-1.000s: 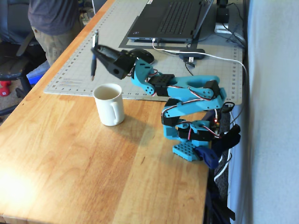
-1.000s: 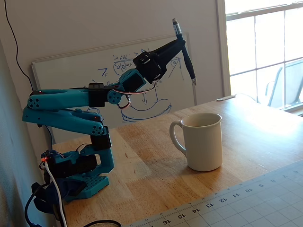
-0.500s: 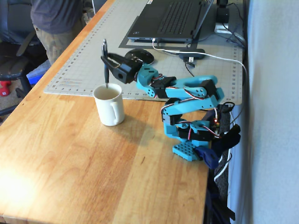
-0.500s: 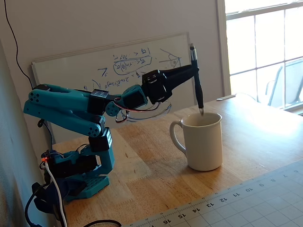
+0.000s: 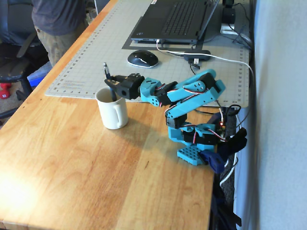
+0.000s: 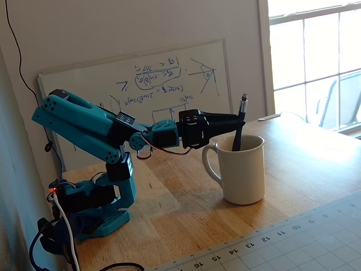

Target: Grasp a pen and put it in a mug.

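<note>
Pen (image 5: 108, 82) stands nearly upright in a fixed view from above the surface (image 5: 72, 158), its lower part already inside the mug (image 5: 112, 108) and its top poking above the rim. The gripper (image 5: 111, 83) reaches in level from the right and is clamped on the shaft just over the mug's mouth. To finish well, I judge the jaws should part only slightly and the arm lift straight away, so the fingers neither catch the pen nor nudge the mug.

From a fixed view low at the side, the pen (image 6: 239, 125) leans a little, silver end up, dark lower half below the rim of the mug (image 6: 240, 169). The gripper (image 6: 236, 121) is closed around it, fingers just above the rim; whether they touch the rim I cannot tell.
</note>
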`<state>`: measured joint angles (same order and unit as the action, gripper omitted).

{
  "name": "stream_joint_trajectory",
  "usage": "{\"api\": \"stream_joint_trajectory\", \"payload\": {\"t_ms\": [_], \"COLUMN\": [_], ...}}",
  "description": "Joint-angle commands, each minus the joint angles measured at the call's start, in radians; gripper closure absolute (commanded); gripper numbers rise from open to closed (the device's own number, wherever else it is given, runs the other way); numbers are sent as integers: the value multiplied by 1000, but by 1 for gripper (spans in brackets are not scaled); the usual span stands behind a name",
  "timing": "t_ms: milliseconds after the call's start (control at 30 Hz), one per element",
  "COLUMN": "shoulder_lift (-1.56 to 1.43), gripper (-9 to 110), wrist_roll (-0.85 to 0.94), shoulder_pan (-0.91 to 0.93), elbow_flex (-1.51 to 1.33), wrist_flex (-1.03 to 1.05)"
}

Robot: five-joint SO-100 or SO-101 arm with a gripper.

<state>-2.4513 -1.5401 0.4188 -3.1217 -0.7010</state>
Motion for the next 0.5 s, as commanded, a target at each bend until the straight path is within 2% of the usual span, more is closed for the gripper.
{"api": "stream_joint_trajectory", "payload": {"t_ms": [0,200,467], "shoulder_lift": [-3,-23,-103], "gripper": [96,84,86], "wrist_roll": [6,6,34], "shoulder_pan": [-43,-63,-183], "elbow_flex": [23,64,225], "wrist_flex": [-31,-43,-28]}}
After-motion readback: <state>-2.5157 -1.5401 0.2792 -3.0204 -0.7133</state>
